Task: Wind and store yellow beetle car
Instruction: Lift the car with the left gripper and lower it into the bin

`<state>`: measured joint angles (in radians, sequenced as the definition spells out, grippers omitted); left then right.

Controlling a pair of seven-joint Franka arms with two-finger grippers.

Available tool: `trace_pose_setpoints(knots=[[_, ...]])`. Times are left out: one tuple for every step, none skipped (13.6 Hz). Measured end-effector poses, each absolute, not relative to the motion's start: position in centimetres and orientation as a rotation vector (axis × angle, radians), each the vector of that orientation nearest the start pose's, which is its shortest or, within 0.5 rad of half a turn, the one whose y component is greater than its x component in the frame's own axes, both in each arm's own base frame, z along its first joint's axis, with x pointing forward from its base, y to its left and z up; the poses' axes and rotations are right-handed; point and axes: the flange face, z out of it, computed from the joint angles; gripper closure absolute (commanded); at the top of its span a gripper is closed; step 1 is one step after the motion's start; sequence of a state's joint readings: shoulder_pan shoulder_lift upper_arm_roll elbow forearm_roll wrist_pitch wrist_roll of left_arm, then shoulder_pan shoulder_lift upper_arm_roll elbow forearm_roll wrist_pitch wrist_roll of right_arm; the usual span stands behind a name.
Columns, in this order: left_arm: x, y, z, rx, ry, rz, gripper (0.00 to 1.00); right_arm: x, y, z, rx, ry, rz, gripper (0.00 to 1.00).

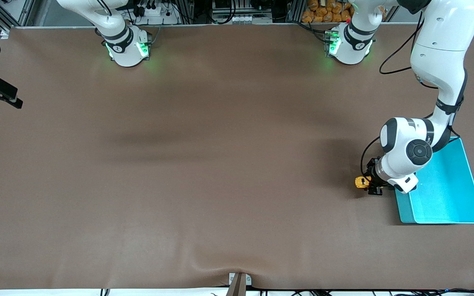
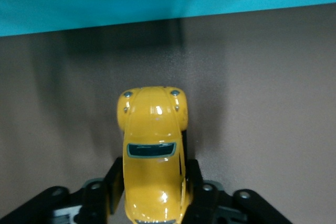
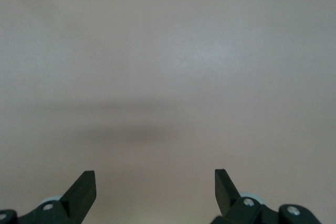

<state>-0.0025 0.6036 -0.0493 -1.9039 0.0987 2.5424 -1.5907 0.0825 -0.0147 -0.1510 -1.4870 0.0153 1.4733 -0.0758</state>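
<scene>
The left gripper [image 2: 153, 192] is closing on the yellow beetle car [image 2: 153, 150] at its flanks on the table, just beside the turquoise bin [image 1: 447, 193] (handy for storing). The right gripper [image 3: 155, 190] waits, spread wide.

You're looking at a yellow beetle car [image 2: 153, 156] — glossy orange-yellow all over, with a dark window edged in a thin teal line and small grey studs on its rounded end. The black fingers [image 2: 114, 182] of the left gripper [image 2: 153, 190] flank it. The bin [image 1: 447, 193] is plain turquoise, unpatterned. The table [image 1: 204, 164] is a flat, matte brown. The right gripper [image 3: 155, 190] shows black fingertips — against pale, washed-out brown.
</scene>
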Motion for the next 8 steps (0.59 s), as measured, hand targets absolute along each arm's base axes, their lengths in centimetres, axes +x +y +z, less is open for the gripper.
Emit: trace_pose_setpoints(knots=[[63.4, -3.4, 18.7, -2.352, -2.084, -0.091, 1.00, 53.6, -3.6, 66.6, -3.123, -0.014, -0.002, 0.00], [63.5, -3.8, 19.3, -2.375, -2.030, -0.117, 1.00, 53.4, -3.6, 66.8, -3.123, -0.013, -0.009, 0.00], [63.7, -4.3, 20.4, -2.391, -1.975, -0.141, 1.00, 53.3, -3.6, 67.0, -3.123, -0.014, -0.013, 0.00], [63.8, -4.6, 21.9, -2.401, -1.937, -0.163, 1.00, 53.3, -3.6, 67.0, -3.122, -0.014, -0.014, 0.00], [63.9, -4.8, 23.6, -2.414, -1.903, -0.179, 1.00, 53.3, -3.6, 67.0, -3.122, -0.014, -0.013, 0.00], [64.0, -4.8, 25.7, -2.438, -1.858, -0.192, 1.00, 53.3, -3.6, 67.0, -3.122, -0.014, -0.013, 0.00], [64.1, -4.4, 27.9, -2.477, -1.796, -0.206, 1.00, 53.3, -3.7, 67.0, -3.122, -0.013, -0.013, 0.00], [64.1, -3.6, 30.0, -2.515, -1.718, -0.210, 1.00, 53.3, -3.7, 67.0, -3.122, -0.012, -0.013, 0.00]])
